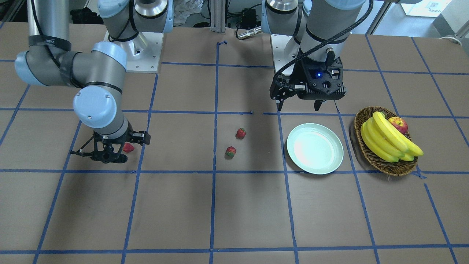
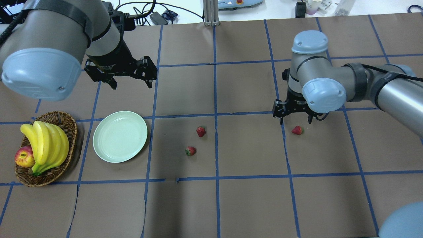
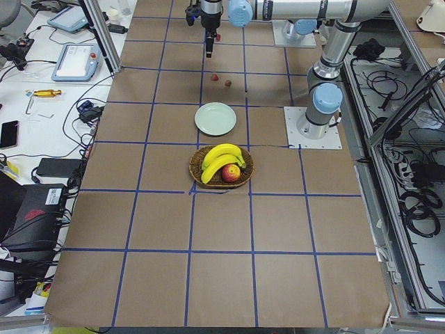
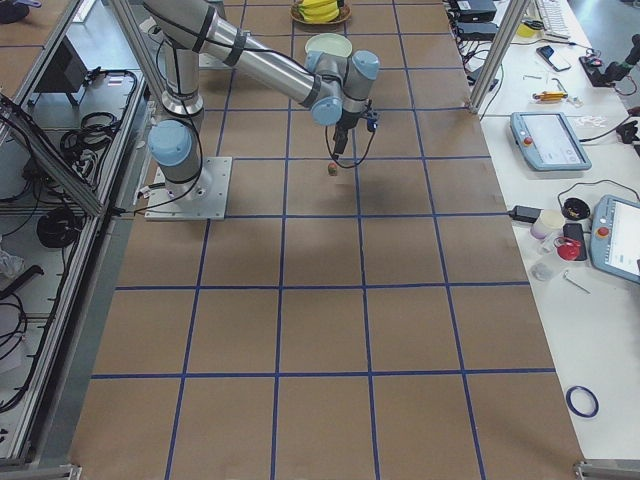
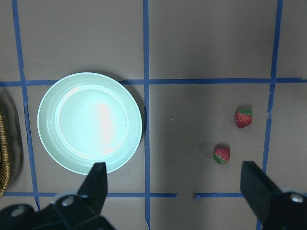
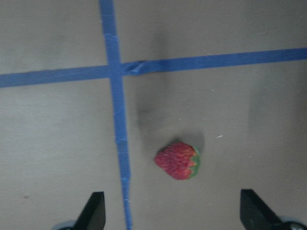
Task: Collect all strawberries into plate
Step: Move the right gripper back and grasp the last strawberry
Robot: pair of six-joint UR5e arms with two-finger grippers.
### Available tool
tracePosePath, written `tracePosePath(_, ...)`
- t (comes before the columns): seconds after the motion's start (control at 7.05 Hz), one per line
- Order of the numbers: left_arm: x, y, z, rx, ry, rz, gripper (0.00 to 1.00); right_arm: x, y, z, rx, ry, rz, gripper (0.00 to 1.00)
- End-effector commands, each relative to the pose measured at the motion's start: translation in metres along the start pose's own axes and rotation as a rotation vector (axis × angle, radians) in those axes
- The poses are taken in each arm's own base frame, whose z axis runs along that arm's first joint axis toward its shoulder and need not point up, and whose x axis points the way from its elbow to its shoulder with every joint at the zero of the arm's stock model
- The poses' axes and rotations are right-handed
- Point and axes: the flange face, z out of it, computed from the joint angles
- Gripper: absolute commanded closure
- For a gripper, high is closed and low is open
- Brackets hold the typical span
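Strawberries (image 2: 201, 131) (image 2: 190, 151) (image 2: 297, 130) dot the blue-taped brown table (image 2: 248, 198); left pincer (image 2: 131, 85) wide, right pincer (image 2: 295, 120) wide, seemingly low beside one.

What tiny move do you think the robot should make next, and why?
Probably lower the right hand straight down over the strawberry. The hand is open, the berry lies on the table roughly beneath it, lined up between its fingers, and the plate is empty.

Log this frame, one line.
right hand open over small red strawberry | left hand open, empty | round pale-mint plate empty | two more strawberries on table
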Motion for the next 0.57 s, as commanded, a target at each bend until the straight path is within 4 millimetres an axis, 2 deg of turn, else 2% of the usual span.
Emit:
tracePosePath(0.0, 0.002, 0.0, 0.0, 0.001, 0.0, 0.001, 0.0, 0.031, 0.001, 0.039, 0.019, -0.017, -0.086, 0.04)
tracePosePath(0.28, 0.002, -0.001, 0.001, -0.002, 0.001, 0.0, 0.0, 0.019, -0.01, 0.038, 0.062, -0.137, -0.092, 0.03)
tracePosePath(0.43, 0.002, 0.0, 0.0, 0.0, 0.001, 0.0, 0.0, 0.019, -0.009, 0.045, 0.053, -0.13, -0.106, 0.05)
